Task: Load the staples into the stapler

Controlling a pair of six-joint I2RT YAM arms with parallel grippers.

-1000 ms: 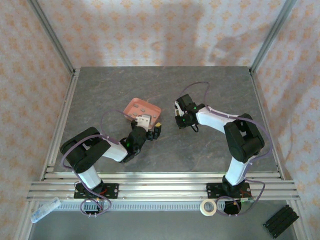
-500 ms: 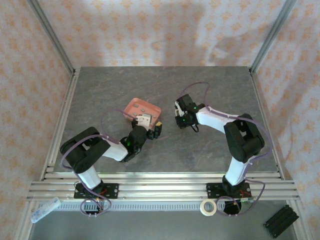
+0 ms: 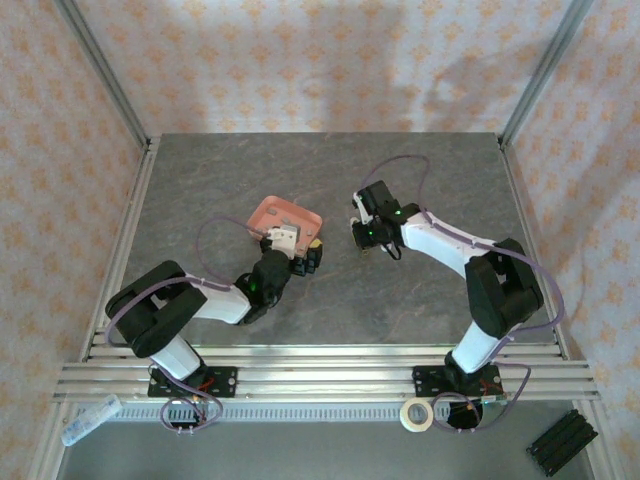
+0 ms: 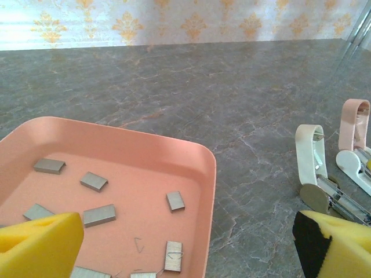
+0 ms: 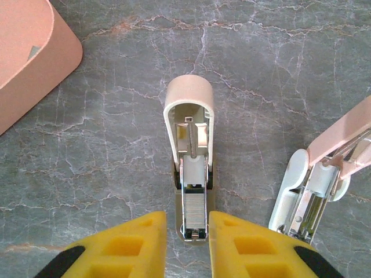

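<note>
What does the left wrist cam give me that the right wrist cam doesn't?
Left wrist: the inside of the pink tray, with grey staples lying loose in it. Right wrist: a top-down look into the open stapler, what looks like a strip seated in its channel, right fingers flanking it. Both: a tray corner, that stapler, the second stapler beside it, the grey table.

High rear overview; two close wrist views; common tray (image 4: 145, 142).

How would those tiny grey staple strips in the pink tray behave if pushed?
The grey staple strips look stiff and light. Lying flat in the smooth salmon-pink tray, they would probably slide, not roll. Loose single wires suggest they may crumble.
</note>
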